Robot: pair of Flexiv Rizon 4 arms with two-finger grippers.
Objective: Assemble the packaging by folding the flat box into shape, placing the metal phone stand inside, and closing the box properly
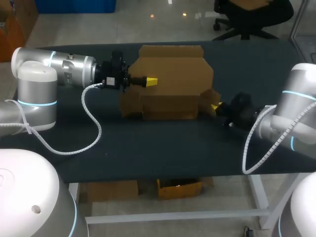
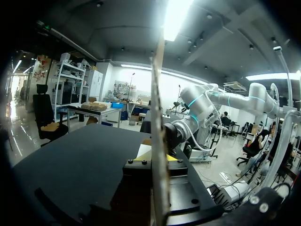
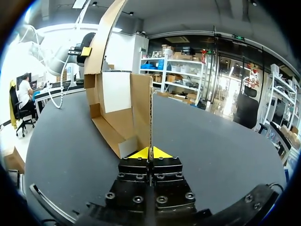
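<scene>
On the table, upper middle of the frame, the half-folded cardboard box stands with its long side running left to right. The left gripper pinches its left panel and the right gripper its lower right flap, one at each end.

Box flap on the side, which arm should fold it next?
Probably right: the right gripper is shut on that flap, while the left gripper holds the box by its tall panel.

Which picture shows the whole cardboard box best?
The head view: the cardboard box shows whole there, partly folded. The left wrist view catches only one thin edge of it; the right wrist view shows a flap and some of the inside.
</scene>
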